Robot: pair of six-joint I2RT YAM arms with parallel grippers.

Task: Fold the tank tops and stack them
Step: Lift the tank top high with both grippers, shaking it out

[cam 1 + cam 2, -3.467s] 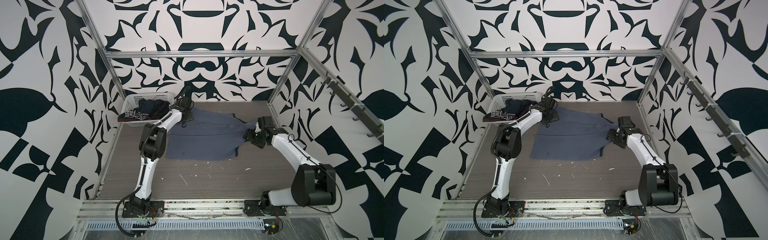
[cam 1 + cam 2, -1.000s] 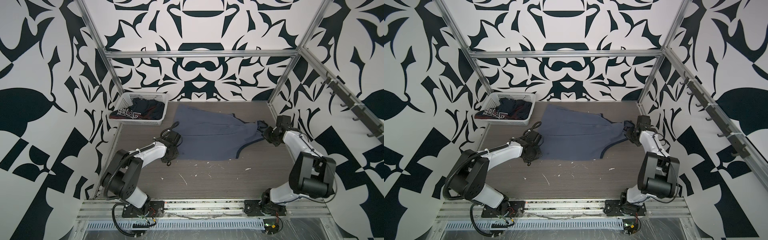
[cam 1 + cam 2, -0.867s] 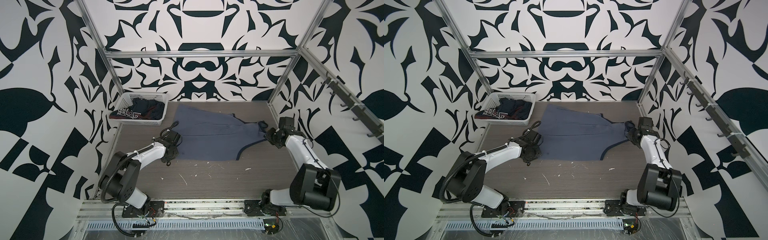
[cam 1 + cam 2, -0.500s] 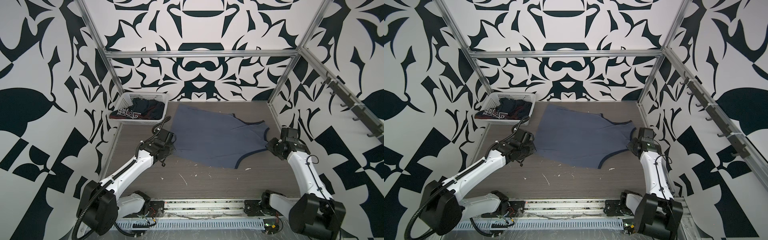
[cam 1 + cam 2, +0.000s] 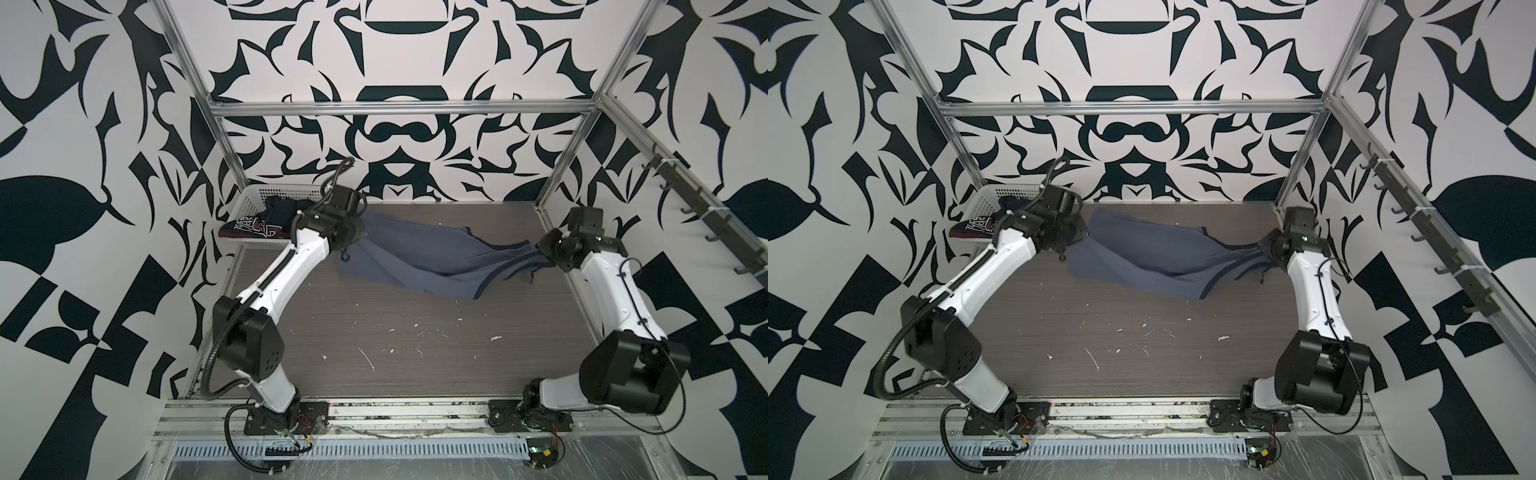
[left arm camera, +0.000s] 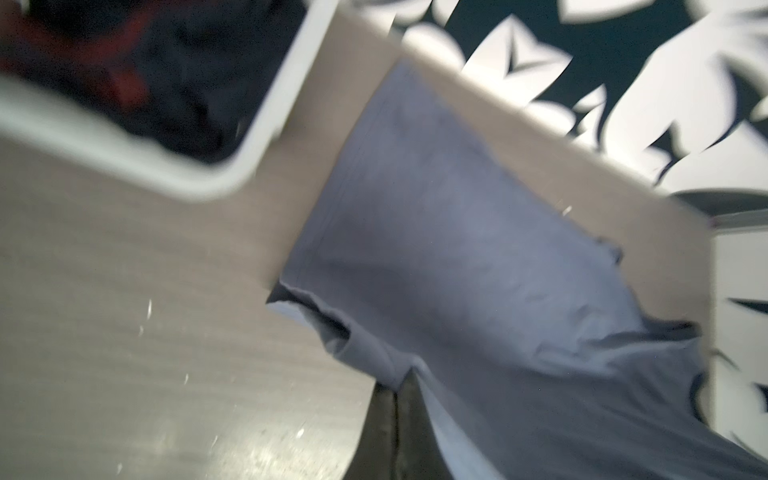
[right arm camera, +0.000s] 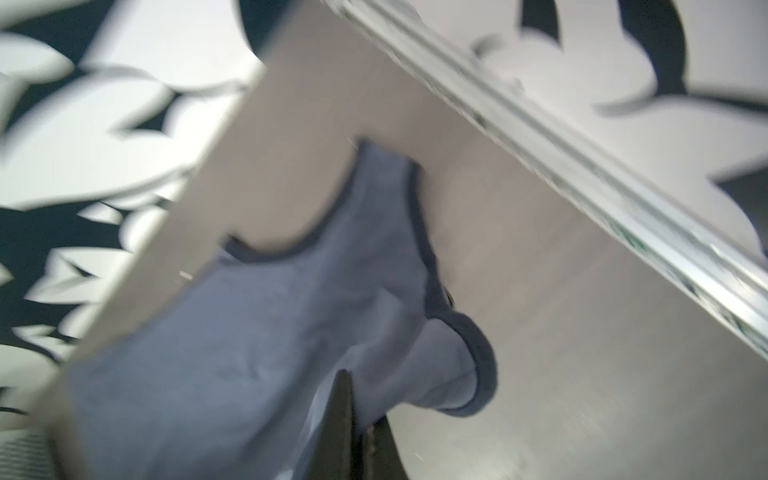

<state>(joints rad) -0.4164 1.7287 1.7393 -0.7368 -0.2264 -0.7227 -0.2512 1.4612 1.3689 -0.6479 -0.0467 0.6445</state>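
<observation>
– Both arms have swung up and toward the back in the last half second. The grey-blue tank top [image 5: 415,257], which lay spread flat, now hangs stretched between them.
– Who holds which end?
– The left gripper [image 5: 358,237] is pinched tight on a hem corner, just beside the white basket [image 5: 286,192]. The right gripper [image 5: 540,248] is pressed together on a navy-trimmed strap, near the right edge of the table [image 5: 415,353]. It reads the same in both top views.
– Do the wrist views bear that out?
– Both are blurred. The left wrist view shows the cloth running down into dark fingers [image 6: 386,436]. The right wrist view shows dark fingers [image 7: 336,424] closed on the cloth just below the folded strap.
– Is the top clear of the wood?
– It sags in the middle over the back half of the table, and its loose lower edge droops toward the front. Whether that edge touches the surface, I cannot tell.
– And the second one?
– The navy tank top [image 5: 266,218], with its red trim, lies crumpled in the basket in the back left corner. A printed part of it drapes over the near rim. The left arm's wrist hides the basket's right end from above.
</observation>
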